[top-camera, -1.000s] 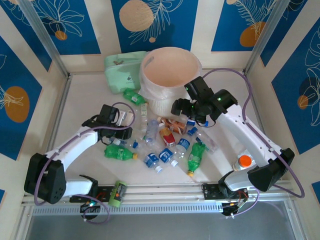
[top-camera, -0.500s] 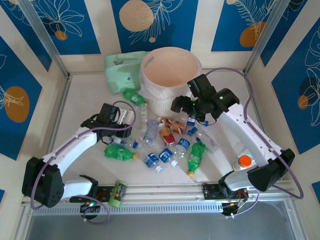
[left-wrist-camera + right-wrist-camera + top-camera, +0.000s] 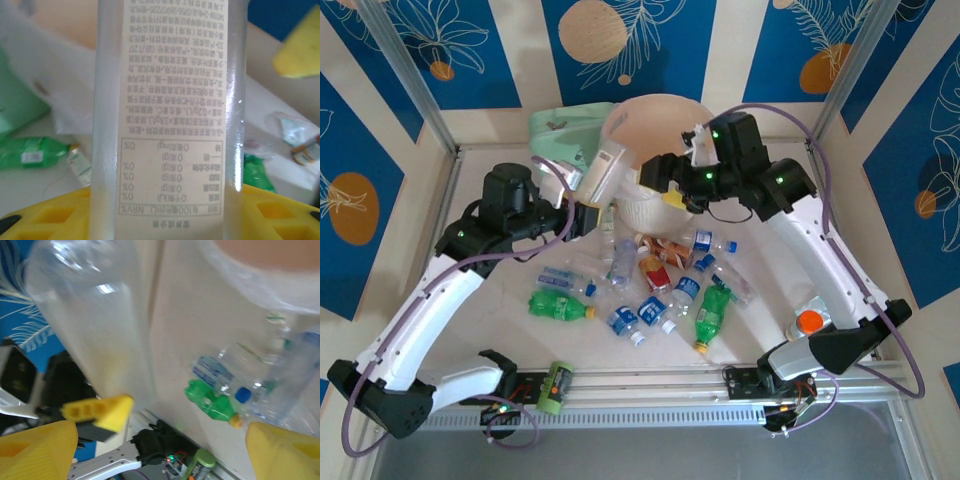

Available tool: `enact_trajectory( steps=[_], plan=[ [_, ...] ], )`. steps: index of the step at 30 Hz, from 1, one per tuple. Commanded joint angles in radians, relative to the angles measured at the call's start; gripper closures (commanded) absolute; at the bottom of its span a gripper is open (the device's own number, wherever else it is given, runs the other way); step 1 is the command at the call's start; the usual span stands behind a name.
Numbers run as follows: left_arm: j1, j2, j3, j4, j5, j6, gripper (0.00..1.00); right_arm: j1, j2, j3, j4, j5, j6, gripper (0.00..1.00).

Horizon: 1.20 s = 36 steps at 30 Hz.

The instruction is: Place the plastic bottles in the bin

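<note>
Beside the bin (image 3: 655, 135), left end effector (image 3: 167, 217) raised, clamped on clear bottle (image 3: 170, 100), right end effector (image 3: 165, 442) spread apart

From my station I see a flat pale-green plastic pouch (image 3: 556, 132) lying just left of the bin on the white tabletop (image 3: 505, 325), close to the back wall. Blue wall panels with pale leaf prints and orange discs (image 3: 432, 45) surround the table. A silver metal rail (image 3: 650, 379) runs along its near edge.

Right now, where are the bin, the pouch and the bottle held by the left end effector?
bin (image 3: 655, 135): top view, on its inner wall.
pouch (image 3: 563, 130): top view, middle of its green face.
held bottle (image 3: 172, 100): left wrist view, on its printed label.
</note>
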Motion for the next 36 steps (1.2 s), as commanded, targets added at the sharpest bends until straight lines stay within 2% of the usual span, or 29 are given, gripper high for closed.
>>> enact_trajectory(
  steps=[1, 12, 24, 27, 29, 31, 33, 36],
  plan=[
    [-0.046, 0.039, 0.077, -0.088, 0.059, 0.097, 0.52, 0.003, 0.029, 0.064, -0.009, -0.072, -0.03, 0.12],
    [-0.159, 0.058, 0.125, -0.108, 0.008, 0.205, 0.55, -0.006, 0.034, 0.093, -0.065, -0.024, -0.051, 0.14],
    [-0.163, 0.061, 0.115, -0.079, 0.01, 0.209, 0.54, -0.046, -0.009, 0.043, -0.015, -0.087, -0.035, 0.43],
    [-0.163, 0.066, 0.111, -0.062, -0.007, 0.202, 0.45, -0.062, -0.012, 0.032, 0.014, -0.117, -0.02, 0.48],
    [-0.163, 0.067, 0.102, -0.046, -0.041, 0.195, 0.28, -0.071, -0.016, 0.022, 0.042, -0.136, -0.008, 0.5],
    [-0.163, 0.058, 0.083, -0.019, -0.067, 0.188, 0.0, -0.083, -0.015, 0.02, 0.071, -0.153, 0.004, 0.5],
    [-0.163, 0.036, 0.061, 0.024, -0.116, 0.17, 0.0, -0.104, -0.009, 0.029, 0.106, -0.164, 0.023, 0.5],
    [-0.159, -0.006, 0.046, 0.106, -0.281, 0.083, 0.0, -0.161, 0.0, 0.043, 0.185, -0.162, 0.067, 0.5]
  ],
)
